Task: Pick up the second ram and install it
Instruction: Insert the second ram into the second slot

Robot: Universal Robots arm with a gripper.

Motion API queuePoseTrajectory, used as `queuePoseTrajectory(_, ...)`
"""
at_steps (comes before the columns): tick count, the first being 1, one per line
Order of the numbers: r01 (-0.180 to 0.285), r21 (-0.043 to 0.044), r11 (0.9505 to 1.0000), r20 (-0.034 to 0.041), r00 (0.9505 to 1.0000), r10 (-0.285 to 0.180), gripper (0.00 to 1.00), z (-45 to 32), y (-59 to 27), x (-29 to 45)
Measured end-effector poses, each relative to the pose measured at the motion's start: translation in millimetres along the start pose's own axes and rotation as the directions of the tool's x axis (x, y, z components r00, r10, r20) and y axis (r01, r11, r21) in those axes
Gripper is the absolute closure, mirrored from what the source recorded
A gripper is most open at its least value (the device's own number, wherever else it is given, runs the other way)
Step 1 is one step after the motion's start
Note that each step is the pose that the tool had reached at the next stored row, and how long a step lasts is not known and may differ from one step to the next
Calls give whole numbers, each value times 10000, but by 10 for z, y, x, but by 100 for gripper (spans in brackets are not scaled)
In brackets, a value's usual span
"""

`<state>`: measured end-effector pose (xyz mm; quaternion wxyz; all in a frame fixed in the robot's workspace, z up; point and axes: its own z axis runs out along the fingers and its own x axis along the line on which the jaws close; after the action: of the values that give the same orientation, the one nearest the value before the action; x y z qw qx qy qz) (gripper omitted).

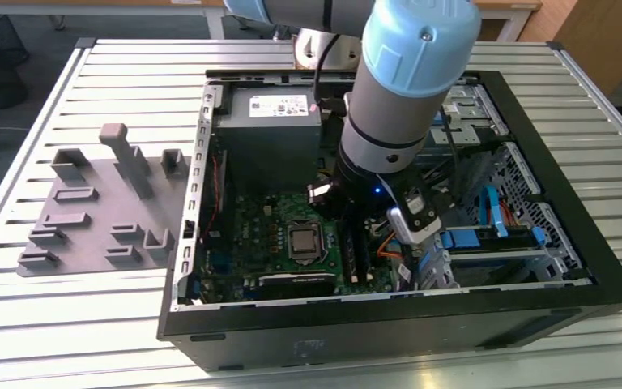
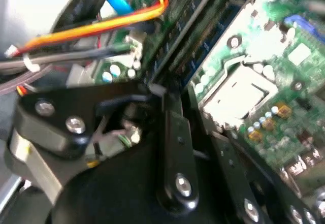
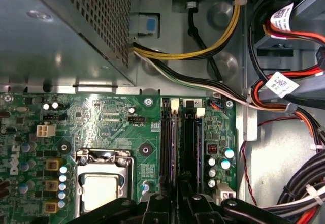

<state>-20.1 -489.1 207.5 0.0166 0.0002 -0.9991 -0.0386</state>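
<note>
1. In the exterior view, an open computer case (image 1: 570, 203) is seen lying on a slatted metal surface (image 1: 62, 324), with a green motherboard (image 1: 279, 235) exposed inside it.
2. A grey holder block (image 1: 100, 215) is set on the surface towards the exterior view's left, just beside the case.
3. The arm (image 1: 398, 105) is lowered into the case, over the part of the motherboard beside the processor socket (image 1: 304, 241).
4. In the first wrist view, the claw (image 3: 177, 206) is placed directly above the near end of two long black memory slots (image 3: 189, 148), which run side by side next to the socket (image 3: 103, 183).
5. A thin, dark strip taken to be the second ram (image 3: 169, 148) is seen edge-on in the slot nearer the socket, in line with the claw. Whether it is fully seated cannot be told.
6. How far the claw is open, and whether it has hold of anything, cannot be told from either wrist view.
7. In the second wrist view, the claw (image 2: 180, 107) is shown close over the slots, with the socket (image 2: 236, 94) to one side and an orange and yellow cable (image 2: 101, 26) to the other.
8. The grey power supply (image 3: 56, 31) and bundles of cables (image 3: 203, 46) are seen beyond the far end of the slots in the first wrist view.
</note>
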Motion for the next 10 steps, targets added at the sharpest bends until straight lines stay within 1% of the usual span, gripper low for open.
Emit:
queuePoseTrajectory(2,0,-4,10000,2,10000,0,79,-30,2,1)
queuePoseTrajectory(7,0,-1,10000,0,10000,0,79,-173,14,6)
queuePoseTrajectory(10,0,-1,10000,1,10000,0,79,-235,18,8)
